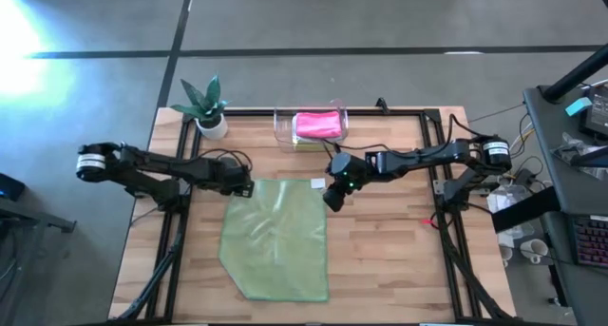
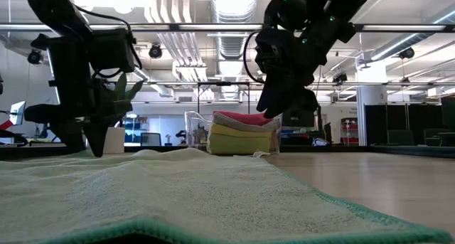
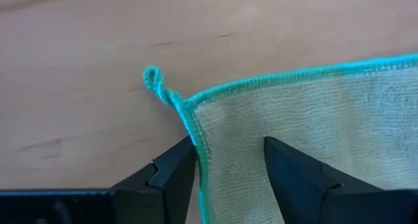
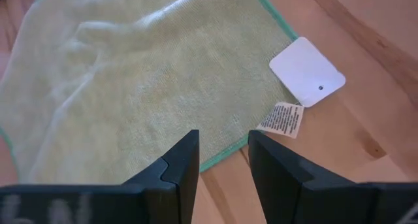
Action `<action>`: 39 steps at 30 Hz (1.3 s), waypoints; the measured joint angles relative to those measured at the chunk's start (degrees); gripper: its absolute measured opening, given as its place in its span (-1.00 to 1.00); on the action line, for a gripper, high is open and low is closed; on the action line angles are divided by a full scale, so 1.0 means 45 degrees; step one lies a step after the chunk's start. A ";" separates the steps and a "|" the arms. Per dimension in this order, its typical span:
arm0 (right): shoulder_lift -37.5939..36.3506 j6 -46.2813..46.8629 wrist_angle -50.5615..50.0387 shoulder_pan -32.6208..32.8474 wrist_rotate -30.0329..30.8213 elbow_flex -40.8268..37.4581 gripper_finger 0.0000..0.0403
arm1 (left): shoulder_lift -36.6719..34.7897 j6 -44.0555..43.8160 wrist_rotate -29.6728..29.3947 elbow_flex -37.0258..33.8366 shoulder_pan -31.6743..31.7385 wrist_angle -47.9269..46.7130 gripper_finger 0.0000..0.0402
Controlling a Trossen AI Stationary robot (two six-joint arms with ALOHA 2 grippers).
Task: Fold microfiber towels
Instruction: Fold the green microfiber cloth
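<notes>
On the table's middle I see the sage green towel spread flat. My left gripper, fingers apart, straddles its far left corner; my right gripper, fingers apart, hovers just above its far right corner.

The left arm reaches in from nine o'clock, low over the table, its left gripper near the table's middle with the two fingers parted (a plain gap shows between them in its wrist view). The right arm comes in from three o'clock, elbow bent, its right gripper tipped down toward seven o'clock, fingers likewise apart and holding nothing.
</notes>
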 joint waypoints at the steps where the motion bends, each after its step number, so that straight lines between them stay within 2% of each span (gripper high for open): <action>1: 0.0000 0.0007 0.0013 0.0000 0.0036 0.0000 -0.39 | -0.0023 0.0028 0.0005 -0.0062 0.0012 0.0138 -0.16; 9: 0.0000 0.0007 0.0071 0.0000 0.0061 -0.0005 -0.39 | 0.0342 0.0499 0.0029 -0.0328 0.0015 0.0531 -0.16; 12: 0.0000 0.0129 0.0066 0.0000 0.0061 -0.0005 -0.39 | 0.0338 0.0883 -0.0079 -0.0323 0.0015 0.0541 -0.23; 23: 0.0005 0.0717 -0.0084 0.0083 0.0030 -0.0011 -0.39 | 0.0003 0.1928 -0.0416 -0.0320 0.0015 0.0561 -0.96; 27: 0.0005 0.2164 -0.0094 0.0087 0.0022 -0.0015 -0.39 | -0.0795 0.1904 -0.0100 -0.0310 -0.0005 0.1075 -0.97; 31: 0.0005 0.2695 -0.0088 0.0082 0.0022 -0.0075 -0.36 | -0.1725 0.1901 -0.0125 -0.0315 0.0010 0.0986 -0.99; 39: 0.0034 0.4160 0.0000 -0.0178 0.0198 -0.0777 -0.10 | -0.2898 0.1983 -0.0245 -0.0192 0.0010 0.0851 -1.00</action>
